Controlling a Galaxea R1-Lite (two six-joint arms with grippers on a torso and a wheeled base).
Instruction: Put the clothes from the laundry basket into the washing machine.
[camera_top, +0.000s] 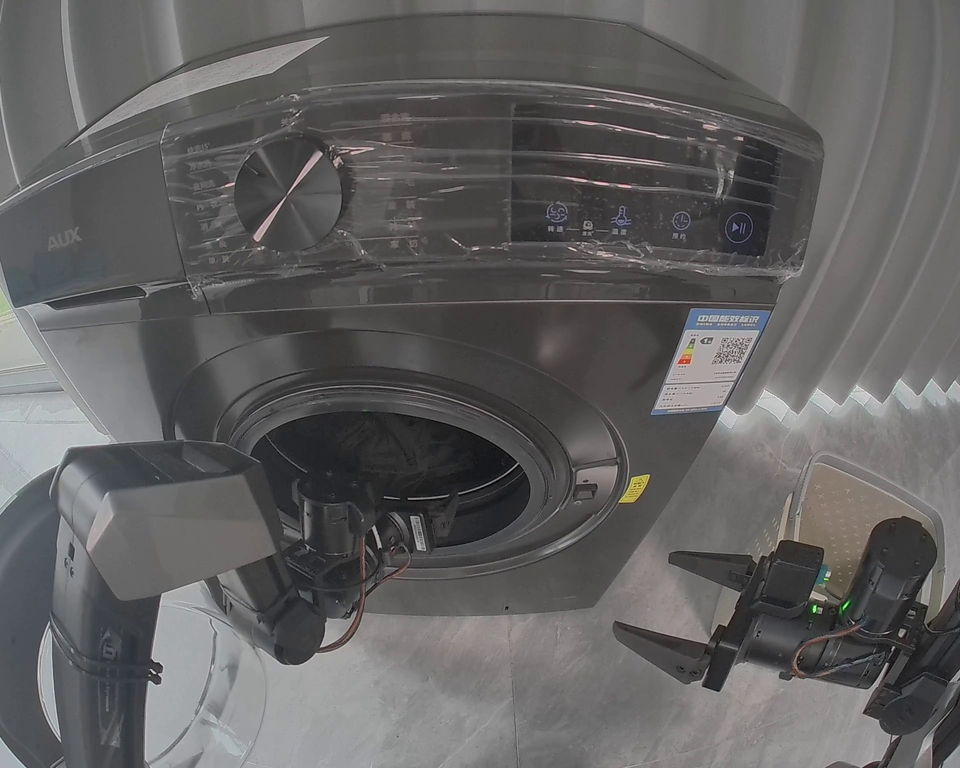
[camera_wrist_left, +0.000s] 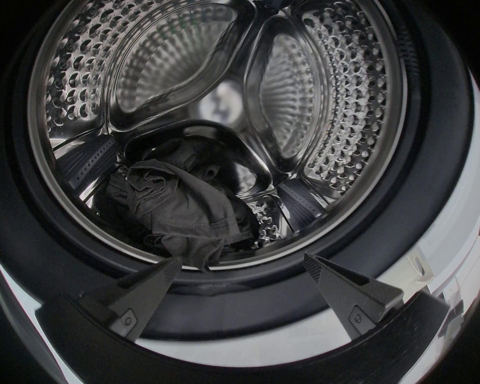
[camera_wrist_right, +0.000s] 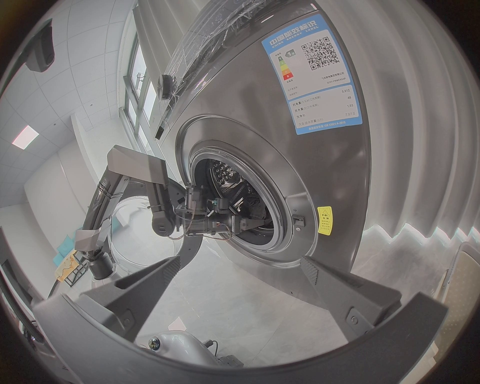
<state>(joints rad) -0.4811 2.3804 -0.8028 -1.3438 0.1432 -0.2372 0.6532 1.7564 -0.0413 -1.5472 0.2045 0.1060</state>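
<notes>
At the washer (camera_top: 450, 330) mouth, the left end effector (camera_wrist_left: 241, 259) hung spread before clothes (camera_wrist_left: 185, 205) in the drum (camera_wrist_left: 350, 100); the right end effector (camera_top: 647, 593), also spread, sat beside the basket (camera_top: 850, 500)

My head camera looks forward and down, close on the front of the washing machine (camera_top: 450, 335). My left wrist camera sits at the door ring (camera_top: 578, 455), facing into the drum (camera_wrist_left: 350, 100). My right wrist camera stands farther back, sharing that ring with the head view.
</notes>
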